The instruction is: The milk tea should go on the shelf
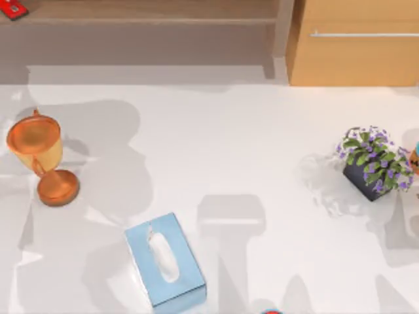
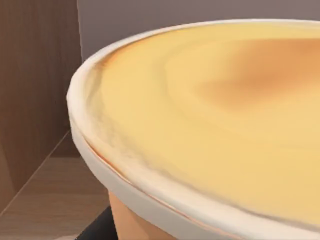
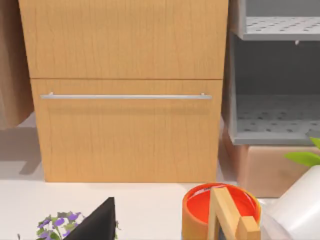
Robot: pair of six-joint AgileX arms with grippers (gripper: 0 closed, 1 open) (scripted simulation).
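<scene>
Milk tea (image 2: 210, 125) close under L wrist cam, in front of shelf (image 2: 35, 100).

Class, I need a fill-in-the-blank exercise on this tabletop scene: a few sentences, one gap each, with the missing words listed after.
1. The tissue box near the table's front edge is light ____.
2. The potted plant at the table's right has ____ flowers.
3. The cabinet right of the shelf carries a silver bar ____.
4. In the left wrist view, the milk tea has a pale ____ rim.

Missing words: blue; purple; handle; white
</scene>
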